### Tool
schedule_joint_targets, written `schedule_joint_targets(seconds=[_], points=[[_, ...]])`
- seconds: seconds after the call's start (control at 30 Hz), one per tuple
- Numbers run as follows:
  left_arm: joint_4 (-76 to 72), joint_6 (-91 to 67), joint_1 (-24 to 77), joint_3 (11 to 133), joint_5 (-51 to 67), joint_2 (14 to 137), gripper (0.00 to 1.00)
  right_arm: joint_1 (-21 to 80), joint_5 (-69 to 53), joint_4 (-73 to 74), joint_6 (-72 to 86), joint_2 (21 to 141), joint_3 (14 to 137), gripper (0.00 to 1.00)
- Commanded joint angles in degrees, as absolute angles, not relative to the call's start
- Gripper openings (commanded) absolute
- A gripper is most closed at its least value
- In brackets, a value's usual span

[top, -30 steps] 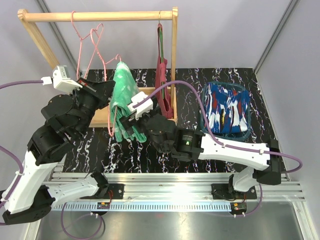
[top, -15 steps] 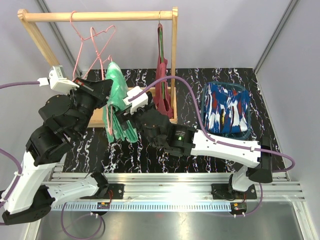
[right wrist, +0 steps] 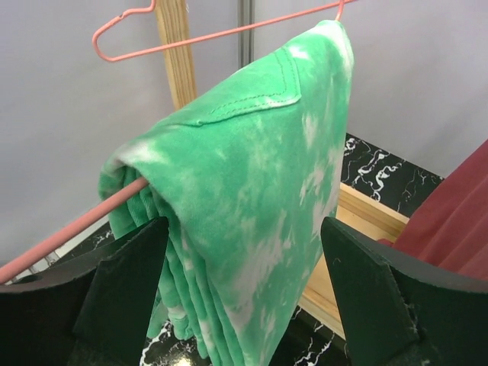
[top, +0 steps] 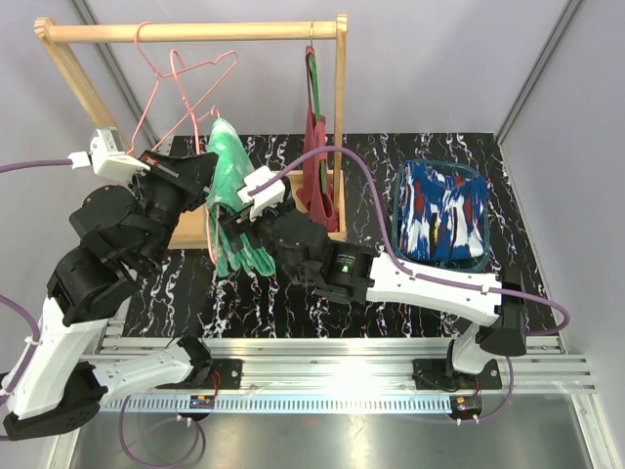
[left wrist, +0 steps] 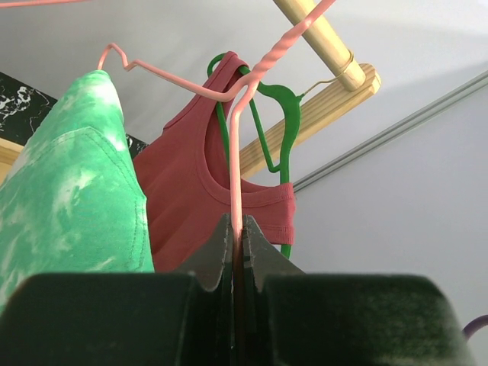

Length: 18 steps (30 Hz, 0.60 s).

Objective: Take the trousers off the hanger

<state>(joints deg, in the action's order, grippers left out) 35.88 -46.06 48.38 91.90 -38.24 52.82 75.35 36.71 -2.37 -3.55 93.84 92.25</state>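
Observation:
Green trousers (top: 229, 186) mottled with white hang folded over a pink wire hanger (left wrist: 235, 152), which is off the rail and tilted. My left gripper (left wrist: 236, 225) is shut on the hanger's wire, just left of the trousers (left wrist: 69, 198). My right gripper (right wrist: 242, 229) is open, one finger on each side of the hanging trousers (right wrist: 252, 175), not pinching them. In the top view the right gripper (top: 234, 227) sits at the trousers' lower half. The blue trousers (top: 444, 215) with red and white splashes lie folded at the right.
A wooden rack (top: 195, 31) stands at the back with one empty pink hanger (top: 146, 98) on its rail. A red top (top: 314, 156) on a green hanger hangs close to the right of the green trousers. The blue pair lies in a clear bin (top: 398, 234).
The left arm has carried the hanger and green trousers slightly left and up. The right arm followed to the left, its open fingers staying around the trousers.

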Motion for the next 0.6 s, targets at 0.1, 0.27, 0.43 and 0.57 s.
schedule_joint_targets(seconds=[0.1, 0.27, 0.43, 0.57], points=[[23.29, -47.37, 48.69, 96.33, -38.50, 50.98, 0.00, 74.53, 38.23, -8.87, -5.70, 94.48, 93.43, 0.88], [23.20, -47.64, 48.69, 96.59, -37.97, 50.80, 0.00, 73.57, 39.64, -10.02, -8.26, 95.89, 93.60, 0.86], [22.77, -49.21, 48.69, 96.59, -35.95, 50.71, 0.00, 73.56, 37.97, -18.35, -12.91, 97.12, 90.02, 0.82], [22.76, -49.92, 48.69, 97.12, -33.67, 51.24, 0.00, 73.48, 35.34, -32.92, -19.23, 97.38, 84.38, 0.81]])
